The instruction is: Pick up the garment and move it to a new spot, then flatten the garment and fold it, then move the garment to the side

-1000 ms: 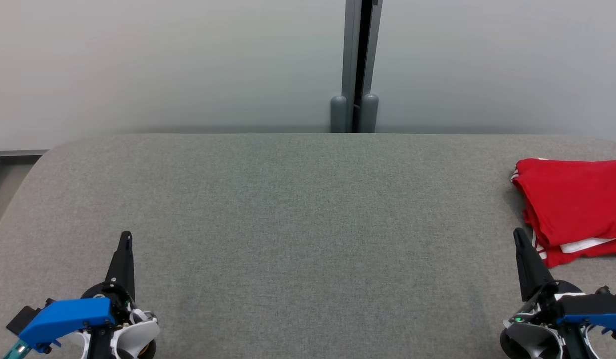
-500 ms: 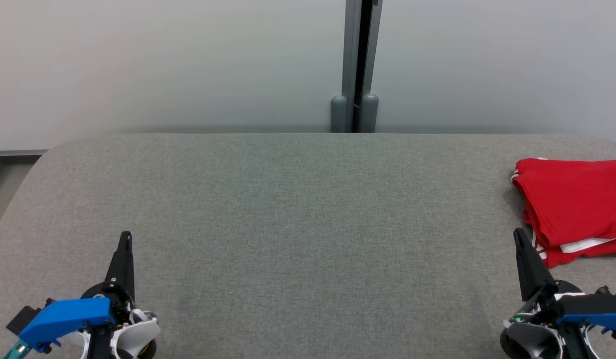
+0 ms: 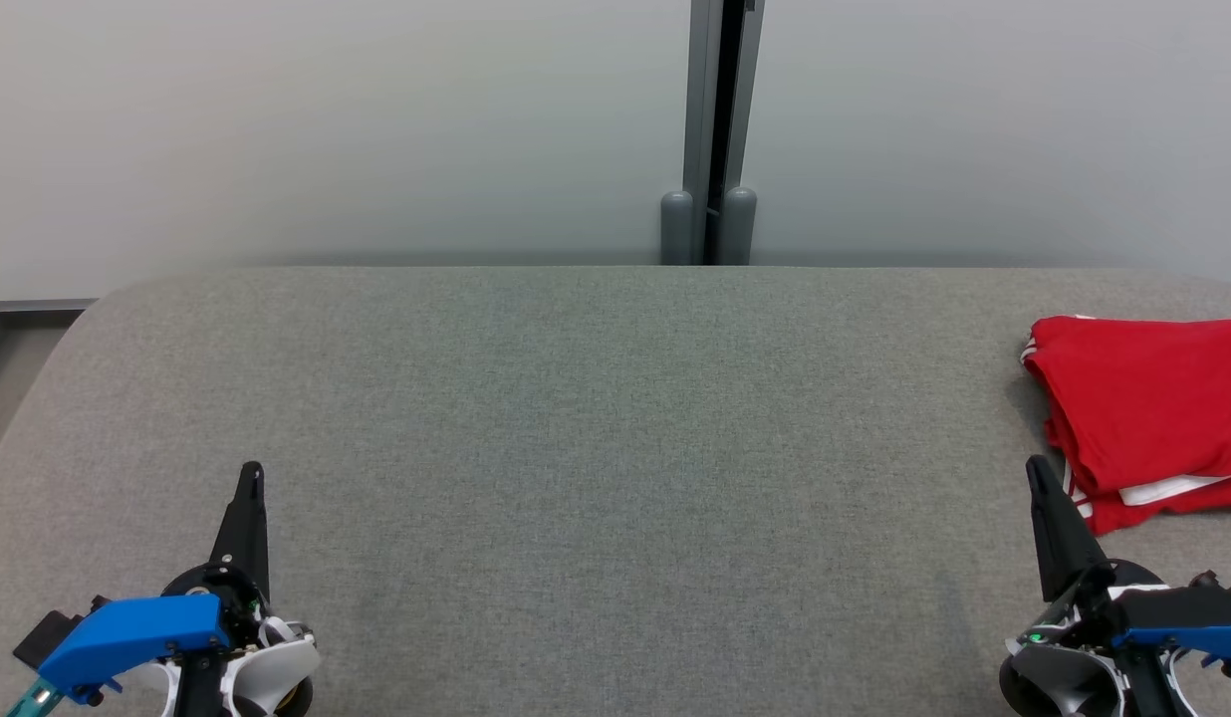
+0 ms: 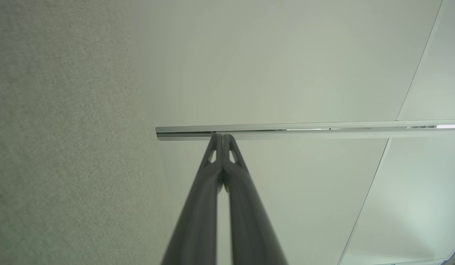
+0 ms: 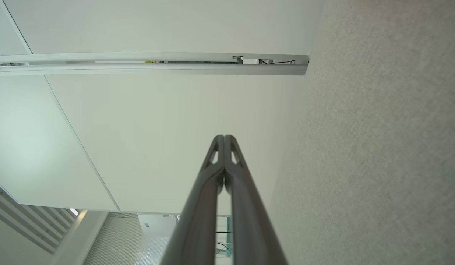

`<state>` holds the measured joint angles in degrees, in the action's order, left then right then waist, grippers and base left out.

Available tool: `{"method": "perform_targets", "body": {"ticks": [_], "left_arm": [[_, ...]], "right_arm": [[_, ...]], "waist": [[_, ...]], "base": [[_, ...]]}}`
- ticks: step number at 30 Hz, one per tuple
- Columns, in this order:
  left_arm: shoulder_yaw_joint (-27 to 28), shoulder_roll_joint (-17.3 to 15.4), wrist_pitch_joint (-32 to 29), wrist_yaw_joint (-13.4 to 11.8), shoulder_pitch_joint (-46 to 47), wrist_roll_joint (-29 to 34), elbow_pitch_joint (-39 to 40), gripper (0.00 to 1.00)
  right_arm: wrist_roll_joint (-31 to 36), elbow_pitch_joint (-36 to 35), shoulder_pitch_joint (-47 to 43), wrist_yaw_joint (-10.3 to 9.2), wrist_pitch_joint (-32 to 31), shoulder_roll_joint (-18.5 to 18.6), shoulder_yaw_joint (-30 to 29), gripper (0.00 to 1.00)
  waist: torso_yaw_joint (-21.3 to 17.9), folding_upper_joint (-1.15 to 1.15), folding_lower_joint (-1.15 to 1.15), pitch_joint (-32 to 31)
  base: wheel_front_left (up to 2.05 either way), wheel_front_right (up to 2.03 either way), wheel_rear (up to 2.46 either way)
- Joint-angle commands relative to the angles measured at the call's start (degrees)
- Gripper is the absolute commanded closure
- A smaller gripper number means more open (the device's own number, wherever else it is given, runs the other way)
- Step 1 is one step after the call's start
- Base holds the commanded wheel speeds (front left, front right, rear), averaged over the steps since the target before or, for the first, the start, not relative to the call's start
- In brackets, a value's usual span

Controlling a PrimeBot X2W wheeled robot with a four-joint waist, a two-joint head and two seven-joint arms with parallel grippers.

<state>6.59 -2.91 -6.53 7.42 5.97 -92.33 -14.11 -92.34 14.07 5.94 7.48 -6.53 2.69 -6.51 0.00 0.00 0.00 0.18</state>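
The left gripper [image 3: 250,470] is seen at the lower left of the head view with its two long dark fingers [image 4: 200,195] pressed together into a single tapering spike, tips meeting, and nothing is held between them. The right gripper [image 3: 1034,466] is likewise pressed together at the lower right, tip to tip, and nothing is pinched. Both are carried on rounded white wrists with blue plastic housings, and both are pointed away from the robot above the table [image 3: 615,448]. The table is covered in a grey-green woven cloth of fine, even grain; it is broad and flat, with rounded far corners. The garment [image 3: 1143,398] is laid at the far right of the table, partly cut off by the picture's edge. It is red, folded into a roughly rectangular stack, with white trim [image 3: 1168,488] showing at its near edge and soft creases along its left side. The right gripper's tip is placed just beside the garment's near left corner, and no contact between them is seen. Behind the table a smooth, pale, matt wall [image 3: 327,119] is made up of flat panels, divided by an upright grey metal post [image 3: 717,110] with two rounded grey caps [image 3: 677,227] at its foot. A strip of floor [image 3: 18,349] is seen past the table's left end.
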Motion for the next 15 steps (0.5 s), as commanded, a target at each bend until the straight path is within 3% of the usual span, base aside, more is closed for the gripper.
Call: {"method": "perform_targets", "body": {"ticks": [1, 15], "left_arm": [[0.1, 0.1, -0.2, 0.2, 0.6, -0.2, 0.2, 1.0], [0.1, 0.1, -0.2, 0.2, 0.6, -0.2, 0.2, 1.0]], "right_arm": [[-0.2, -0.2, 0.6, 0.02, -0.2, 0.4, -0.1, 1.0], [-0.2, -0.2, 0.6, 0.02, -0.2, 0.4, -0.1, 1.0]], "waist": [[0.0, 0.0, 0.0, 0.0], [0.0, 0.0, 0.0, 0.0]], "base": [[0.0, 0.0, 0.0], [0.0, 0.0, 0.0]]}}
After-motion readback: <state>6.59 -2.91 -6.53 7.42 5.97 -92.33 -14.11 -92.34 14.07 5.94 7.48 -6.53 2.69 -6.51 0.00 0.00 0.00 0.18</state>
